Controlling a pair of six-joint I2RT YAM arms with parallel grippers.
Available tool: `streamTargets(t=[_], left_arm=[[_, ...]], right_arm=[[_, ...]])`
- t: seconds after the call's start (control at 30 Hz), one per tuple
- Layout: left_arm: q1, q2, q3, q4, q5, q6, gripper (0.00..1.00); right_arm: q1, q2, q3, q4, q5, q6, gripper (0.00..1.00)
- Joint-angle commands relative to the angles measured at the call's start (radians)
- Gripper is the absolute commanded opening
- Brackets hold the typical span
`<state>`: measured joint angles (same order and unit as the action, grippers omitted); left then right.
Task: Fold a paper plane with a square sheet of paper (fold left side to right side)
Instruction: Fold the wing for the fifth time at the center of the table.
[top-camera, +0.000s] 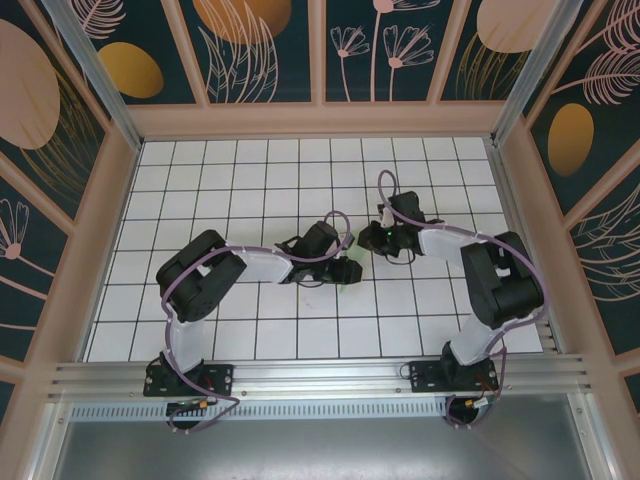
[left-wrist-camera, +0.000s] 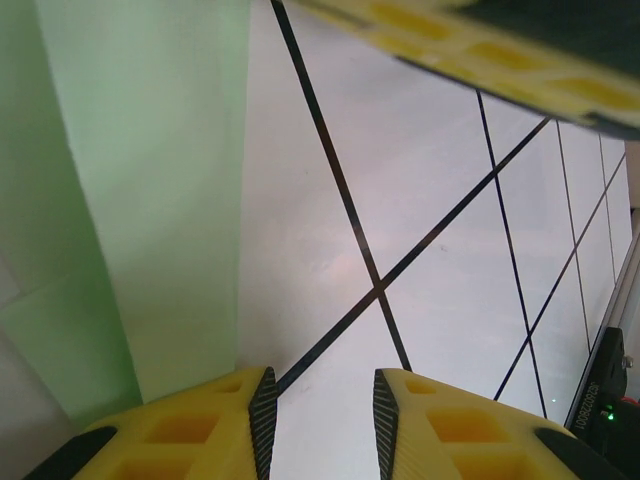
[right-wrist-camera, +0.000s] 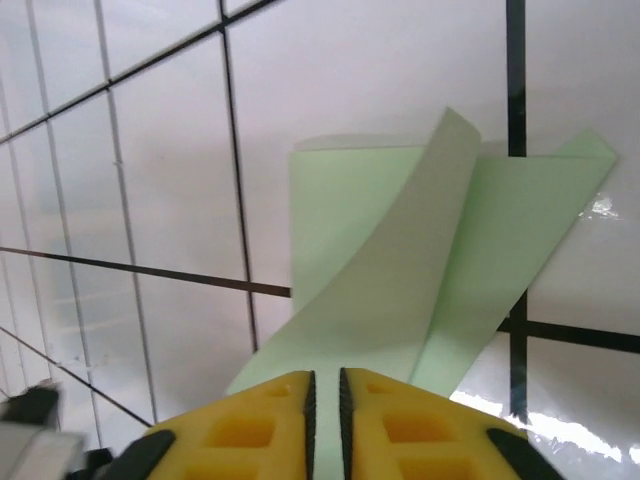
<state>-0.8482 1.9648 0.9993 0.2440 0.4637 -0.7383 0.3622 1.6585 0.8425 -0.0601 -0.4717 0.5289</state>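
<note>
Right gripper (right-wrist-camera: 325, 395): fingers (right-wrist-camera: 250, 420) all but together, a thin strip of the square sheet of paper (right-wrist-camera: 350, 200) between them. I read this as a pinch on a lifted flap (right-wrist-camera: 400, 270).

Left gripper (left-wrist-camera: 322, 400): fingers (left-wrist-camera: 210, 430) part open, bare tile showing in the gap, holding nothing. The left-hand finger sits at the sheet's edge; whether it touches, I cannot tell.

Sheet lies on the gridded table (top-camera: 250, 170) near mid-table, between the two grippers.

Progress (judgement): early. One flap is raised and slants across the flat layer, not laid down or creased. No pointed dart shape yet; finishing the side-to-side fold and all later folds remain.

Room: grippers close together, so little slack between them. Open tiles all round; enclosure walls (top-camera: 320, 120) well apart.
</note>
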Motion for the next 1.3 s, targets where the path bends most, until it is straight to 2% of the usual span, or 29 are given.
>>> streamTargets(t=[0.0,0.23,0.7,1.27], left_arm=[[0.0,0.053,-0.047,-0.081,-0.017,-0.016,0.34],[0.0,0.057,-0.047,-0.075,-0.016,-0.019,0.34],[-0.001,0.06,-0.045,-0.071,-0.015,-0.018,0.33],[-0.002,0.062,-0.041,-0.07,-0.014,-0.019,0.33]], right_arm=[[0.0,-0.059,-0.038,-0.042,-0.016,-0.004,0.13],[0.012,-0.048,-0.1,0.021,-0.056,0.047,0.07],[0.048,0.076,-0.029,0.085,-0.073,0.072,0.07],[0.061,0.074,-0.014,0.076,-0.088,0.069,0.07]])
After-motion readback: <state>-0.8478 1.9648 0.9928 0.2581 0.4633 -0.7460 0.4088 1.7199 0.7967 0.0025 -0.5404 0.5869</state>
